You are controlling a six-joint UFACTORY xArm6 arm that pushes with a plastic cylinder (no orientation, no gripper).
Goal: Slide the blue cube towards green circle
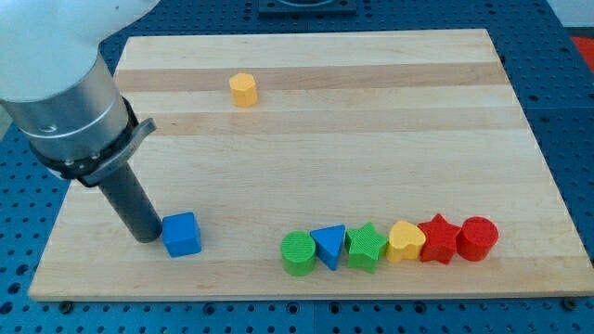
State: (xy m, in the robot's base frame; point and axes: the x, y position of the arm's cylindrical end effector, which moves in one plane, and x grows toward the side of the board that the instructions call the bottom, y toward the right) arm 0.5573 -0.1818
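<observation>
The blue cube (182,234) sits near the view's bottom left of the wooden board (306,111). The green circle (299,253), a short green cylinder, stands to its right, at the left end of a row of blocks along the bottom edge. My tip (147,238) rests on the board just left of the blue cube, touching or almost touching its left face. The rod rises up and to the left into the grey arm body.
Right of the green circle, in a tight row: a blue triangle (329,246), a green star (367,247), a yellow heart (406,241), a red star (438,239), a red cylinder (477,238). A yellow hexagon (243,89) stands alone near the top.
</observation>
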